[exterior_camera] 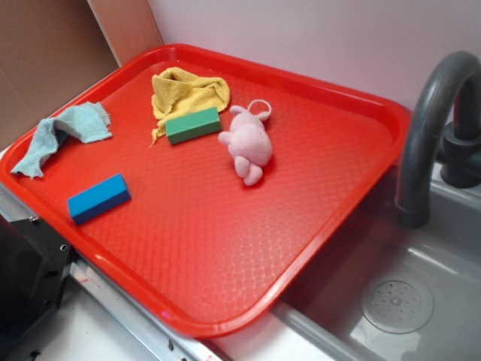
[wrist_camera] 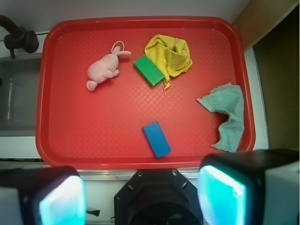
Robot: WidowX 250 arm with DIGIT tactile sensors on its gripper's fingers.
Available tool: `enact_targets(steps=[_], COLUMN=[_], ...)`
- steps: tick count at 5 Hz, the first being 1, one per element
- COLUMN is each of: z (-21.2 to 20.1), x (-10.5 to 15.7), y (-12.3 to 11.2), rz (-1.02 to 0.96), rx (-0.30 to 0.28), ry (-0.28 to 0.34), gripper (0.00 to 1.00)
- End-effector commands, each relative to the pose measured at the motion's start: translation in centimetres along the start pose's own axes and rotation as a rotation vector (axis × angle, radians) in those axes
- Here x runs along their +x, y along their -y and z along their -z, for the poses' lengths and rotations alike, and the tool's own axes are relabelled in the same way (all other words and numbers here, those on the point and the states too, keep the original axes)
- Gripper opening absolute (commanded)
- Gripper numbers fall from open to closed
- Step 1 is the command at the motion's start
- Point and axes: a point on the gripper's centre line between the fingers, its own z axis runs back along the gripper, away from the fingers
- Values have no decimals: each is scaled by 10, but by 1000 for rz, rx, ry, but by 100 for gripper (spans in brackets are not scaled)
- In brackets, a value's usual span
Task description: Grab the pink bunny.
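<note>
The pink bunny is a small pale pink plush with a thin loop. It lies on its side on the red tray, right of the green block. In the wrist view the bunny lies in the tray's upper left. My gripper is open and empty, high above the tray's near edge, far from the bunny. Its two fingers frame the bottom of the wrist view. The gripper is out of the exterior view.
A yellow knitted cloth lies behind the green block. A blue block and a teal cloth lie on the tray's left. A grey sink with a dark faucet stands at the right.
</note>
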Motion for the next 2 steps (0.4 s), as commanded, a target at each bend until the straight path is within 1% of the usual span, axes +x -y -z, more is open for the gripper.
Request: enact_targets(steps=[1,2], z=[0,5], x=[0,8], y=[0,1], rz=[0,-241], rx=[0,-7], ry=[0,55], gripper=[100,100])
